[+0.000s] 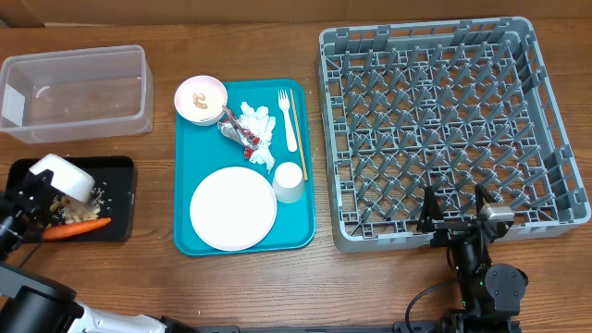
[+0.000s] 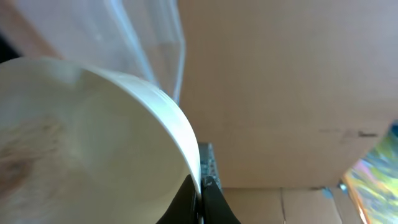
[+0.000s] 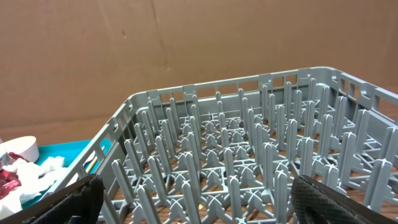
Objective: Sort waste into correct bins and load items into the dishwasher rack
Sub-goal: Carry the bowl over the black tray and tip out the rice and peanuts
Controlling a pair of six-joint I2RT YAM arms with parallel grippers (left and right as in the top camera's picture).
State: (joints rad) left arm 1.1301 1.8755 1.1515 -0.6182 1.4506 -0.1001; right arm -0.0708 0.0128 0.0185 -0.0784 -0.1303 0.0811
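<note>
Lower left: left pincer [image 2: 200, 198], clenching the bowl [image 1: 67, 176] by its rim, is tipping scraps [image 1: 68, 212] over the black tray [image 1: 123, 183]; steepen gradually. Right pincer [image 1: 455, 209] is resting released.

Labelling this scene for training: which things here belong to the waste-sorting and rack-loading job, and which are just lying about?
Job: held bowl, second bowl, plate, cup, fork, stick, napkins, wrapper, carrot, scraps, clear tub, black tray, rack.
Lying about: teal tray, cardboard wall.
</note>
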